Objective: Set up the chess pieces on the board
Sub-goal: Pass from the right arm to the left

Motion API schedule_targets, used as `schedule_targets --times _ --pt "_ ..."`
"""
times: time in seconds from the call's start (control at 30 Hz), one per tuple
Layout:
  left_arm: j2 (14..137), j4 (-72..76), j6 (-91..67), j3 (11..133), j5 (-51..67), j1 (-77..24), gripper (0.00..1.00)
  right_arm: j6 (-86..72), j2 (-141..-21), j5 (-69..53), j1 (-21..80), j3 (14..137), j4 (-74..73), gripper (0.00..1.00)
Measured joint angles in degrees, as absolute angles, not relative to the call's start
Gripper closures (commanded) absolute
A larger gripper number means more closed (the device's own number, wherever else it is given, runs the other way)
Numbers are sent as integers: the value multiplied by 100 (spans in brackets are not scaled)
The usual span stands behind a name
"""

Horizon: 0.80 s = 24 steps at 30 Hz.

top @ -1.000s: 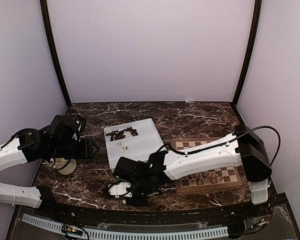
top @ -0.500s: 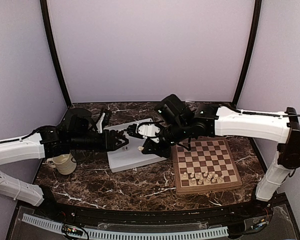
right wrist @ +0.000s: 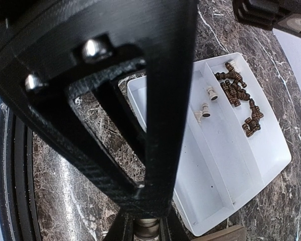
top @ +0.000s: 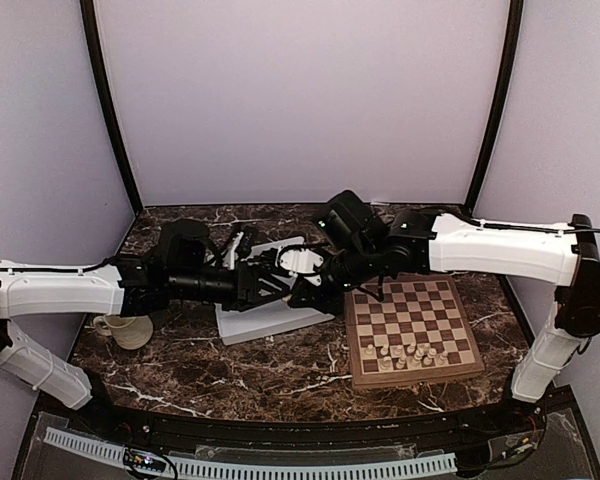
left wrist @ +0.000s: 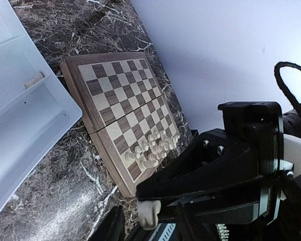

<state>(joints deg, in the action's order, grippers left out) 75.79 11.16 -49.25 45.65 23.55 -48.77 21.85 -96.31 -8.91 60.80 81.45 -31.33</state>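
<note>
The right claw (right wrist: 146, 223) is pinched tight on a cream chess piece (left wrist: 149, 213). The left claw (top: 270, 282) stands part-open with a finger on either side of it. The piece looks small, light, hard and smoothly turned, so it will likely slip or twist unless taken squarely across its narrow waist. Just below both claws lies the white tray (right wrist: 226, 165) with the dark pieces (right wrist: 236, 90), and further off the board (left wrist: 110, 85) holds a cluster of cream pieces (left wrist: 153, 145).
</note>
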Motion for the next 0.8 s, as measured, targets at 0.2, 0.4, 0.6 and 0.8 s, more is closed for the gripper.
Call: schedule_targets --times 0.2,0.4,0.6,0.8 --pt "7839 1264 -5024 4668 2515 -4919 82 2178 -9629 -858 6077 8145 -3138 94" --pt "8005 1393 -5168 4692 2561 -4904 95 2185 -9588 -729 6069 8099 -3183 81" --pt "8368 1116 -4851 5286 2515 -4980 97 2294 -9203 -908 5767 7721 -3186 60" --pt "9424 51 -3677 7179 2088 -5203 99 2386 -7937 -1918 3789 6978 -3356 56"
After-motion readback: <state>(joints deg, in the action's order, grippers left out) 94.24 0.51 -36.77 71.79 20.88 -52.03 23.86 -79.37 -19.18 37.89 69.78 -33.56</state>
